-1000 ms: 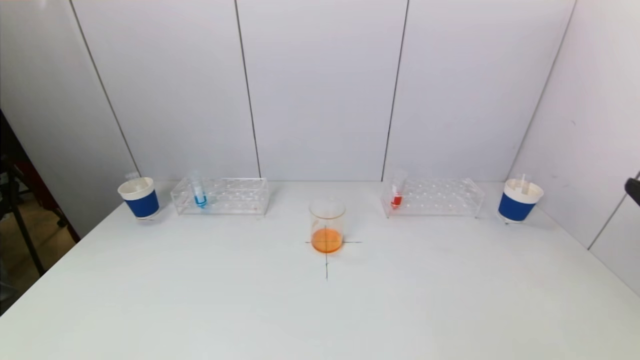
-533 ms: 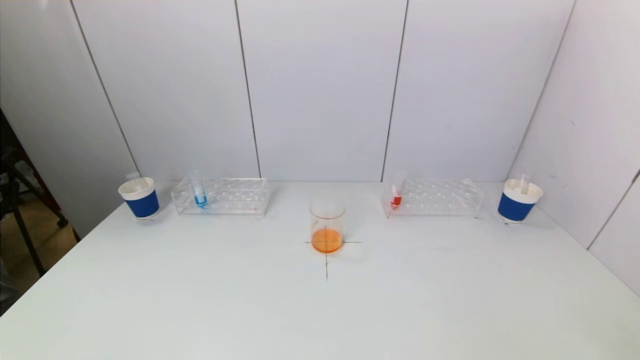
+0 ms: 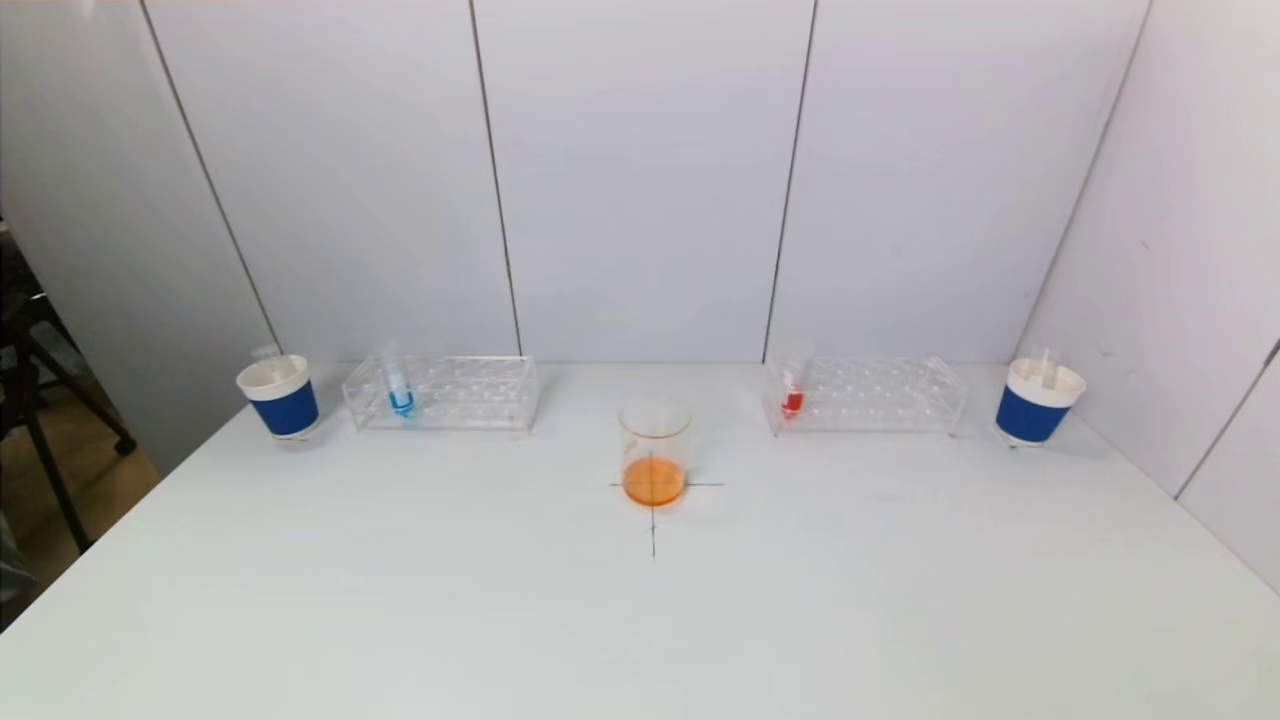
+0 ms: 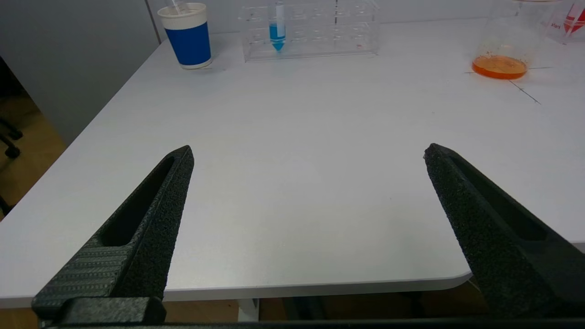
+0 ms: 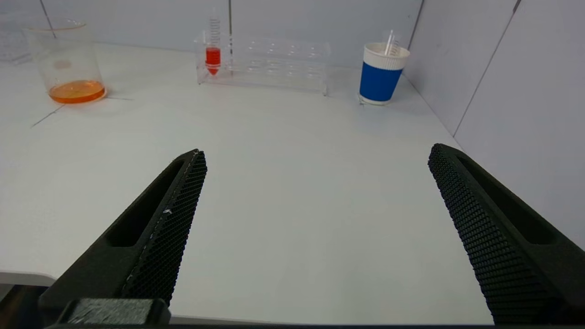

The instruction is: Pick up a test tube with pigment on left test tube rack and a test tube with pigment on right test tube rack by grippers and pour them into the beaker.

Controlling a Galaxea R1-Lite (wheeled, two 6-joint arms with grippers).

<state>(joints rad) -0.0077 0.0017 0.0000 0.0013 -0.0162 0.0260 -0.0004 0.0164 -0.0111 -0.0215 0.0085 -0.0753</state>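
Test-tube work waits beyond both grippers: the left gripper [image 4: 308,153] and right gripper [image 5: 317,155] hang at the near edge of the white table [image 3: 640,620], jaws spread wide, holding nothing. Farther in, the beaker [image 3: 654,452] with orange liquid stands on a drawn cross. At the back, the blue test tube [image 3: 398,385] stands upright in the left rack [image 3: 445,392] and the red test tube [image 3: 794,385] in the right rack [image 3: 865,394]. A blue-sleeved paper cup [image 3: 279,396] flanks each rack outward.
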